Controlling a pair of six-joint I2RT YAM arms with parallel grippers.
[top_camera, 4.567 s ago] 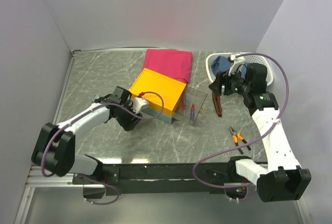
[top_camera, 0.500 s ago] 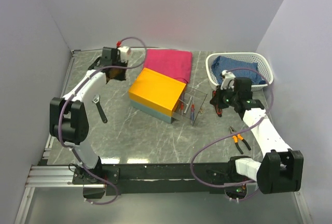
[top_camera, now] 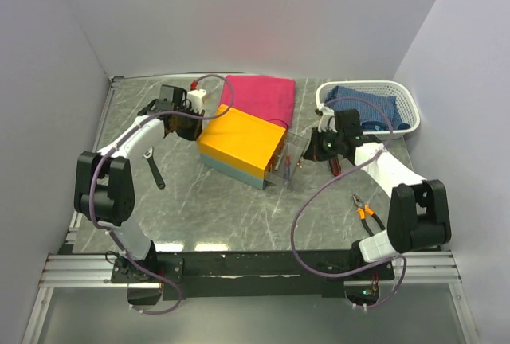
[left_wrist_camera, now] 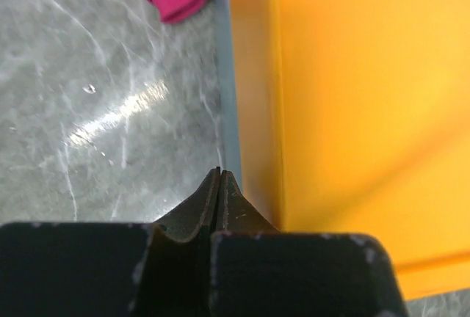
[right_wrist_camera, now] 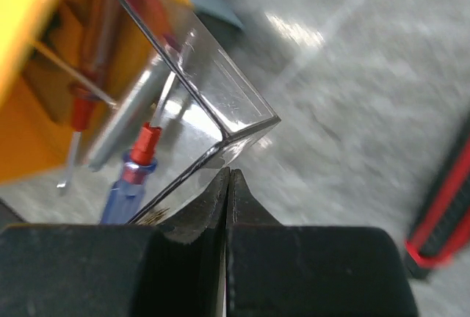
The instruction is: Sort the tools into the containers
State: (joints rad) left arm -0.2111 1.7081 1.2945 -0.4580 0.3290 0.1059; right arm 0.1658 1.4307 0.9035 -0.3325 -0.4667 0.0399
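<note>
The box (top_camera: 241, 143) with the orange top has a clear drawer, pulled out, and red-handled screwdrivers (top_camera: 284, 167) lie in that drawer. My left gripper (top_camera: 188, 125) is shut and empty, its tips (left_wrist_camera: 220, 174) against the box's edge (left_wrist_camera: 253, 111). Also shut and empty, my right gripper (top_camera: 312, 150) has its tips (right_wrist_camera: 230, 172) at the drawer's corner (right_wrist_camera: 268, 121). A red-and-blue screwdriver (right_wrist_camera: 136, 170) shows through the drawer. The dark wrench (top_camera: 151, 167) lies to the left. Red-and-black pliers (top_camera: 338, 167) and orange-handled pliers (top_camera: 365, 213) lie to the right.
The white slotted basket (top_camera: 412, 113) stands at the back right with a blue cloth (top_camera: 362, 103) in it. A pink folded cloth (top_camera: 259, 97) lies behind the box. Grey walls close in the table on three sides.
Both grippers have shut. The left one moved farther back, to the box's edge, and the right one moved left to the clear drawer. The wrench now lies on the table.
</note>
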